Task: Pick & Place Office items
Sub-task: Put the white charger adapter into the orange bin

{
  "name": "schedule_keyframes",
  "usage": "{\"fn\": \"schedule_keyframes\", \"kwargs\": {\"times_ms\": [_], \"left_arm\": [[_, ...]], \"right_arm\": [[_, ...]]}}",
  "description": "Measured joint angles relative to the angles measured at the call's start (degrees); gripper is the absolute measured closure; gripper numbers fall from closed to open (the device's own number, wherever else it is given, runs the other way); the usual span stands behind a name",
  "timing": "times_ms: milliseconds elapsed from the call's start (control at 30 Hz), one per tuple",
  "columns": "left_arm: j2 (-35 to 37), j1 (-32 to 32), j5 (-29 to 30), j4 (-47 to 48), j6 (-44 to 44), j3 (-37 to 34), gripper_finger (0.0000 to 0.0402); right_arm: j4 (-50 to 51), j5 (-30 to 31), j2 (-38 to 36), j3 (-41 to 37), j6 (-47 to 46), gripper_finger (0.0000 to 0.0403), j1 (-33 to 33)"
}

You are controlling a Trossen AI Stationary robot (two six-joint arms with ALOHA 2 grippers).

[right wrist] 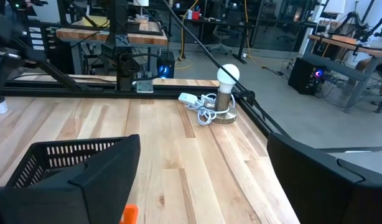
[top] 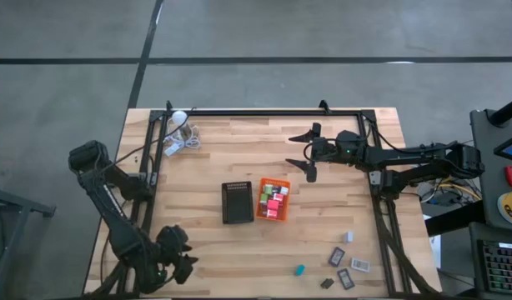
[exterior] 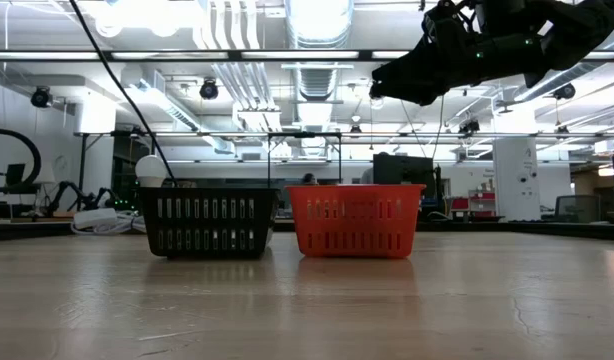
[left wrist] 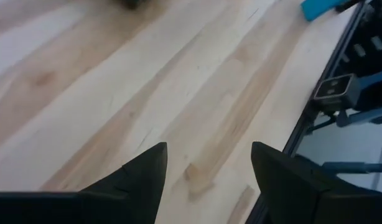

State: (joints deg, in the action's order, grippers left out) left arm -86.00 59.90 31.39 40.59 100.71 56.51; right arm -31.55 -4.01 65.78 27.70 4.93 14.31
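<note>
While our right pincer [top: 308,154] hangs spread wide and empty above the desk [top: 214,250], the orange tray [top: 273,199] holding red, pink and green blocks [top: 273,200] sits just below-left of it, the black tray [top: 237,202] beside. More office items [top: 346,268] lie well apart. Our left pincer [top: 183,254], parted and empty, moves above the desk's near-left part.

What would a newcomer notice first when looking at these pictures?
First, the orange tray at the table's middle, holding red, pink and green blocks, with the black tray right beside it. Next, the right gripper, fingers wide open and empty, raised above the table behind the trays. A few loose items lie scattered near the table's front right corner, while the left gripper moves at the front left.
</note>
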Motion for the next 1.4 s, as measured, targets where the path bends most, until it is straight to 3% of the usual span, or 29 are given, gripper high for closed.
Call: {"fn": "schedule_keyframes", "kwargs": {"times_ms": [200,433,800,1233,1400], "left_arm": [[-0.07,0.36,-3.0,0.08,-4.05,-0.27,0.0163],[-0.07,1.03,-18.23,-2.66,-12.78,0.02,0.0163],[-0.07,1.72,-22.54,-2.4,-16.88,-1.47,0.0163],[-0.07,3.96,-31.6,-2.45,-15.56,-2.17,0.0163],[-0.04,4.07,-31.88,-2.44,-18.11,-2.2,0.0163]], "right_arm": [[0.0,0.0,0.01,0.0,0.0,0.0057,-0.04],[0.0,0.0,0.02,0.0,0.0,0.0062,-0.04],[0.0,0.0,0.02,0.0,0.0,0.0056,-0.04],[-0.01,0.0,0.07,0.0,0.0,0.0054,0.02],[0.0,0.0,0.07,0.0,0.0,0.0056,0.02]]}}
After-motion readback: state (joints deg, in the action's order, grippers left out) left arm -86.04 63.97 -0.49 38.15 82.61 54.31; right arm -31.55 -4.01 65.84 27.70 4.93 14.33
